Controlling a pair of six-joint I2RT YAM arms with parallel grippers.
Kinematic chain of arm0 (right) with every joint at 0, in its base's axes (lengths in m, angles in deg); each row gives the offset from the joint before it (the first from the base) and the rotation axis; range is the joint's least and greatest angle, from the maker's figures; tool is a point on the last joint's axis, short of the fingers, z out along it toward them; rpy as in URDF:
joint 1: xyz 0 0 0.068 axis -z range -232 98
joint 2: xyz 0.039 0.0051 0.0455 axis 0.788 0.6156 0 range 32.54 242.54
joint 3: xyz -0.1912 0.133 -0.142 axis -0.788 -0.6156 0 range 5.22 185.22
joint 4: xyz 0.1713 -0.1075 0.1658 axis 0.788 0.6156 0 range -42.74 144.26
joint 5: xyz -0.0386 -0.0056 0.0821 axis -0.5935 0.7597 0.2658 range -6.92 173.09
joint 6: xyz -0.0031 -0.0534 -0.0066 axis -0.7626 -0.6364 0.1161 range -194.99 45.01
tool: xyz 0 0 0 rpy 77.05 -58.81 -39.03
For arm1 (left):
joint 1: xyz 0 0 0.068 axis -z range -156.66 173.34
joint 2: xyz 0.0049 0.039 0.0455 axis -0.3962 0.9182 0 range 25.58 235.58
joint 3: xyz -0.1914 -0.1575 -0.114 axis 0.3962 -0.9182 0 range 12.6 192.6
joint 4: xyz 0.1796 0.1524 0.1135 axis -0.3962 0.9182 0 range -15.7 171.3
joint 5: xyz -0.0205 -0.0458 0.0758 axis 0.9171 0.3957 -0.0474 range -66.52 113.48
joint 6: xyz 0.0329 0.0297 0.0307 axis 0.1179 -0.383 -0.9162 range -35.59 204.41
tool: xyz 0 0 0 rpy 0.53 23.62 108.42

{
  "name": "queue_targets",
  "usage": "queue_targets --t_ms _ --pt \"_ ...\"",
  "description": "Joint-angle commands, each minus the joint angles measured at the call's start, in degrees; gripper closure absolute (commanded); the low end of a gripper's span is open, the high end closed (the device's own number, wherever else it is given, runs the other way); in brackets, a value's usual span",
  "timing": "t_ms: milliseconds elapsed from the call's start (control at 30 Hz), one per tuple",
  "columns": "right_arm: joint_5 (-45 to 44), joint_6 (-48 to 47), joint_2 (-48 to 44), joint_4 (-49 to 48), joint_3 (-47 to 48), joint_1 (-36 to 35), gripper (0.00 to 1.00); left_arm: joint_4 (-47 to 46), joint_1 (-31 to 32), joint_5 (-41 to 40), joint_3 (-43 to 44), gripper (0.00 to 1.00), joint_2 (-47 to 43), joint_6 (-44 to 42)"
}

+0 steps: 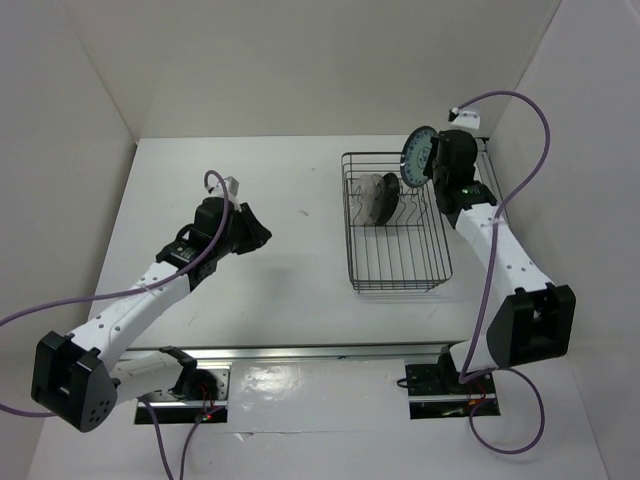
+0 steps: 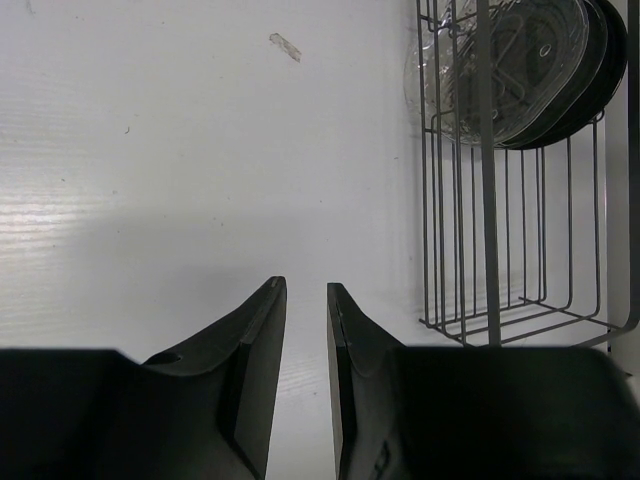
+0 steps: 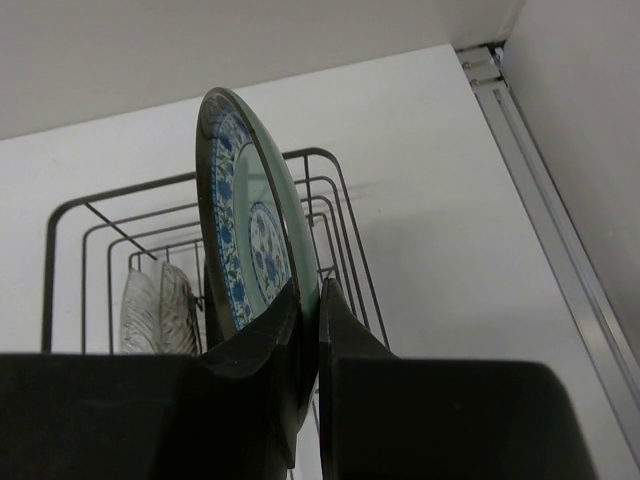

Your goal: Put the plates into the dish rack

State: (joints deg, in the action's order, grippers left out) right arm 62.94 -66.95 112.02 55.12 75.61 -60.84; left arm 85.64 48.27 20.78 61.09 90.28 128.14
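Plate count first: four I can make out. One teal plate (image 3: 250, 230) with a blue flower pattern is up in my right claw (image 3: 308, 290). Two clear plates (image 2: 480, 70) and one black plate (image 2: 605, 60) stand on edge in the rack (image 1: 349, 225), close together at its far end. Whether another plate hides between them, I cannot tell.

One rack, dark wire, sits on the white table (image 2: 150, 150) ahead of my right arm. A small scuff (image 2: 285, 46) marks the table left of it. A purple cable (image 1: 530, 120) loops above my right arm, and a metal rail (image 3: 540, 170) runs along the wall on that side.

Right claw: fingers pinched tight on the lower rim of the teal plate, which is upright over the far right part of the rack, near the three standing plates.

Left claw (image 2: 306, 295): fingers a narrow gap apart, nothing between them, hanging over bare table left of the rack, well apart from it.
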Motion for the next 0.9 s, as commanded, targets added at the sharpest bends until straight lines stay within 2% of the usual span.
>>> queue_targets --t_ms 0,533,867 --pt "-3.06 0.06 1.64 -2.5 0.19 -0.04 1.0 -2.72 0.21 0.85 -0.15 0.64 0.42 -0.48" --pt "-2.45 0.05 7.53 -3.02 -0.95 0.49 1.0 -3.77 0.21 1.91 -0.16 0.64 1.47 -0.48" --pt "-6.83 -1.18 9.72 -3.55 -2.01 -3.29 1.0 -3.16 0.21 1.91 0.37 0.64 0.95 -0.48"
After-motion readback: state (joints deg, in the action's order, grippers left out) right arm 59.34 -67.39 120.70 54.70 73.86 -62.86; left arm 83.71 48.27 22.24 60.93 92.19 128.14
